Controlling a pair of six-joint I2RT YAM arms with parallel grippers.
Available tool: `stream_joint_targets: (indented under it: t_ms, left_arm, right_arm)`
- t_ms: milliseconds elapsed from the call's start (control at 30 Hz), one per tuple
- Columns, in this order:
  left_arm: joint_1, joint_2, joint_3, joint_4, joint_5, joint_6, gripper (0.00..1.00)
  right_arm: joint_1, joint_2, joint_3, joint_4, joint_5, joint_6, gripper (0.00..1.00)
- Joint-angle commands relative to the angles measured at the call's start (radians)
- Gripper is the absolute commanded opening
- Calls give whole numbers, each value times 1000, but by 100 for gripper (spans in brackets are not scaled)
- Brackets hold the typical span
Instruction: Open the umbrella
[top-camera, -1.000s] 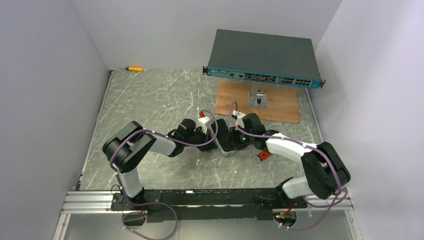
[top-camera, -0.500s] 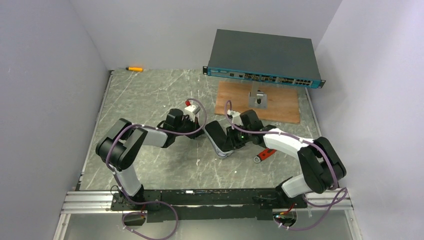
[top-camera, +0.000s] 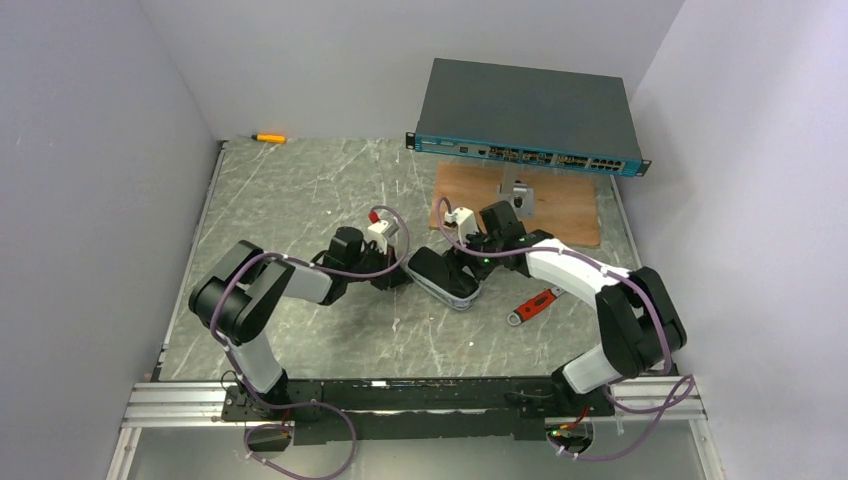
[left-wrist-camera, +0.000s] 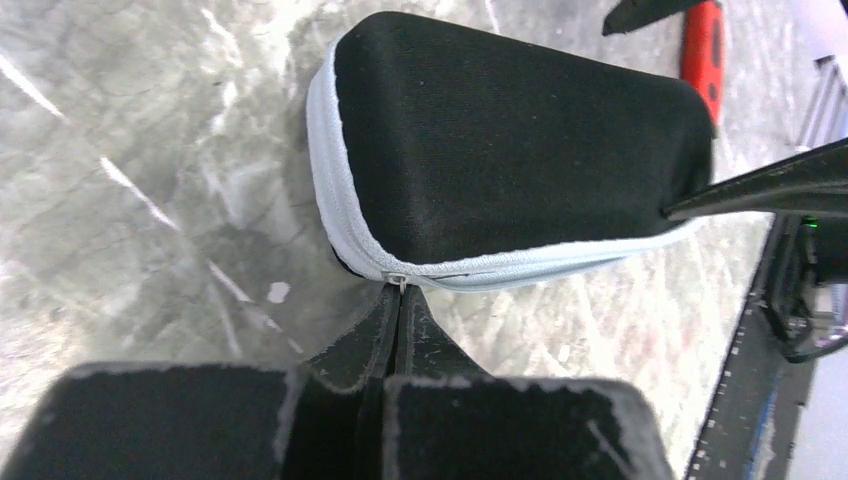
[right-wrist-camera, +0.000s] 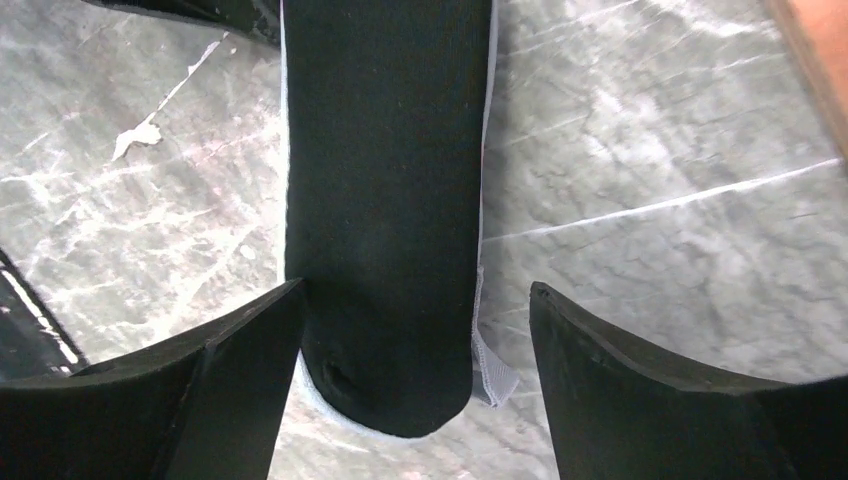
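The red-handled tool (top-camera: 530, 305) is lying nearest the arms, at about four o'clock from the umbrella (top-camera: 443, 277) and apart from it. The umbrella is resting near the middle of the marble table (top-camera: 300, 190), showing as a black padded bundle with a pale zipped edge. The left gripper (left-wrist-camera: 399, 300) is sitting at its nine o'clock. Its fingers are pressing tight together, tips touching the zip's small metal tab (left-wrist-camera: 398, 281); I cannot tell whether they are nipping the tab. The right gripper (right-wrist-camera: 415, 290) is reaching in from two o'clock, fingers spread wide and straddling the umbrella's rounded end. One finger is sitting just beside the fabric and the other is standing apart. Farther back, at one o'clock, a wooden board (top-camera: 570, 220) is lying flat, and a dark grey box with a teal front (top-camera: 525, 110) is sitting beyond it. An orange-handled screwdriver (top-camera: 268, 137) is lying at the far edge, at eleven o'clock.
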Motion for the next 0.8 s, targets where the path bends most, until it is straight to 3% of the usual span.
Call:
stream_joint_targets:
  t_ms: [0,167,300,433,767]
  left_arm:
    - [-26,17,22,82,102,-85,0]
    - [-57,25,40,100,112,-117,0]
    - [-61,34,45,107,113,-140,0]
    - [-54,23,34,106,120,-134,0]
    - [45,-14,29,-2,130,-32,0]
  right_arm:
    - [19,-97,-45,150,19,-116,85]
    - [148,-49,-14,161,118,-184,88]
    - [166,25,19,142,156,-184,86]
    - [166,13,-50,174,188,-233,82]
    - [166,-125,-252,178,169,-447,33]
